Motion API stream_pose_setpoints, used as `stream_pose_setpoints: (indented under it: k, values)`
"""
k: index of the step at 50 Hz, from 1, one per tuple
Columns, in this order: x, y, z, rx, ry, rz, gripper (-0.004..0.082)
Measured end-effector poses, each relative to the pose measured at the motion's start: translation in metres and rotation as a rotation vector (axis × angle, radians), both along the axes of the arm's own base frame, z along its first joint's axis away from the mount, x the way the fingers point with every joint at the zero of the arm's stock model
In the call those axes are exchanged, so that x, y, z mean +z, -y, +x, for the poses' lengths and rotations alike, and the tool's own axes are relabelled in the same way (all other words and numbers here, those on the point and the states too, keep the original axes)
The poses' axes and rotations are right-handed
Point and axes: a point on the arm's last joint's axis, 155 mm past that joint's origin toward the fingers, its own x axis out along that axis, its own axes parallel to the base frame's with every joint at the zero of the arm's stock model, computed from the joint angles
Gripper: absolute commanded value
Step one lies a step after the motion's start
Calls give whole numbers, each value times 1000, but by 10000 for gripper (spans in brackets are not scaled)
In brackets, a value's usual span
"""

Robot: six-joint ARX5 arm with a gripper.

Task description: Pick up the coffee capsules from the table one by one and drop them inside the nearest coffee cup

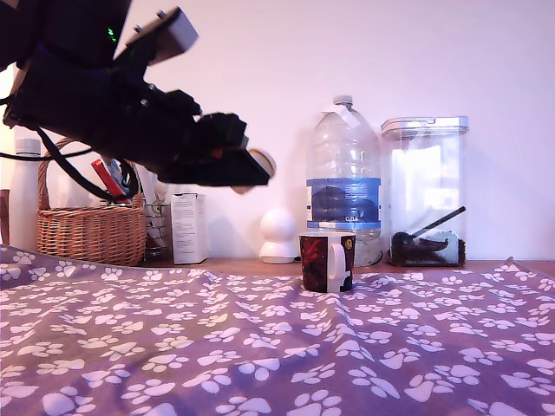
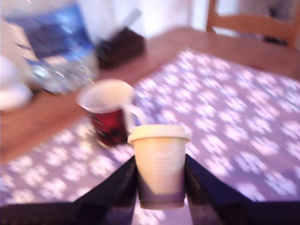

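Observation:
A cream-beige coffee capsule (image 2: pixel 160 161) with a flared rim is clamped between my gripper's (image 2: pixel 161 180) two black fingers. In the exterior view the gripper (image 1: pixel 251 169) hangs high above the table, up and to the exterior view's left of the coffee cup (image 1: pixel 327 260), with the capsule (image 1: pixel 263 160) showing at its tip. The cup is a short dark mug with a red floral pattern and a white handle; it stands upright on the purple paw-print cloth (image 1: pixel 260 347). The wrist view shows the cup (image 2: pixel 108 112) just beyond the capsule, its white inside visible.
Behind the cup in the exterior view stand a big clear water bottle (image 1: pixel 343 186), a clear lidded container (image 1: pixel 425 191), a white round-headed figure (image 1: pixel 279 236), a white box (image 1: pixel 189 227) and a wicker basket (image 1: pixel 91 230). A wooden chair (image 2: pixel 253 21) stands past the table's brown edge.

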Motion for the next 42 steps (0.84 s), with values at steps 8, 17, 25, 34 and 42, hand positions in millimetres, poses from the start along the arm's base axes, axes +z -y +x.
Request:
stream_pose_setpoints:
  k: [8, 17, 25, 34, 42]
  values:
    - [12, -8, 9, 25, 40, -28, 4]
    - [10, -11, 15, 17, 6, -17, 4]
    - [31, -1, 26, -7, -33, -1, 4]
    - [55, 5, 36, -2, -49, -17, 4]
    - [49, -1, 39, 19, -118, -3, 4]
